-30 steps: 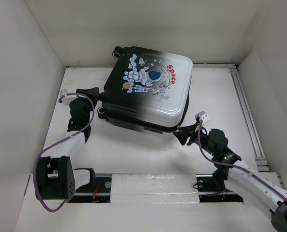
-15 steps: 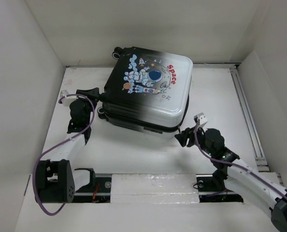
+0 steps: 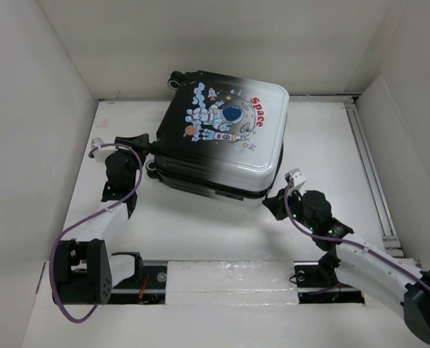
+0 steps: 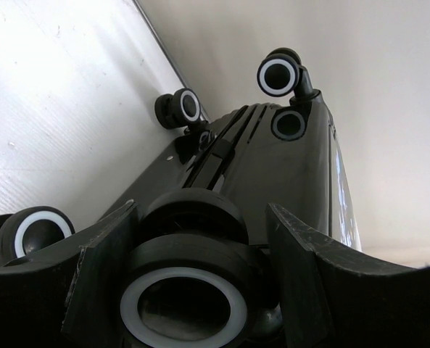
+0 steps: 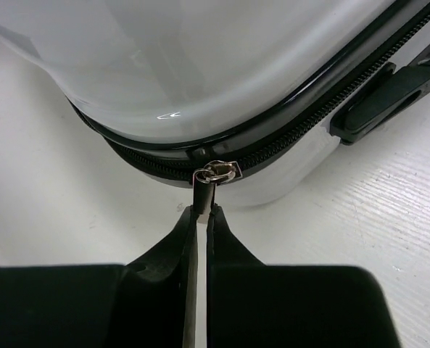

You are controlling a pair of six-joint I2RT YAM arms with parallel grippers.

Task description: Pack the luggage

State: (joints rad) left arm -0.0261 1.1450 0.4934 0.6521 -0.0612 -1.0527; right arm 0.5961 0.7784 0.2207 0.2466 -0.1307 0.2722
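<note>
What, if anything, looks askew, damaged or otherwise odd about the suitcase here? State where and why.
Nothing looks damaged or spilled. The luggage lies flat on the table, only turned at a slant to its edges. The right gripper is shut on the zipper pull at the near corner; the left gripper stands open around a wheel.

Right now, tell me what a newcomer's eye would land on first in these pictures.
The luggage, closed with its astronaut print facing up, lies at the far middle of the table. At its near right corner the right gripper is pinched shut on the zip pull. At its left end the left gripper stands open on either side of a black wheel.
</note>
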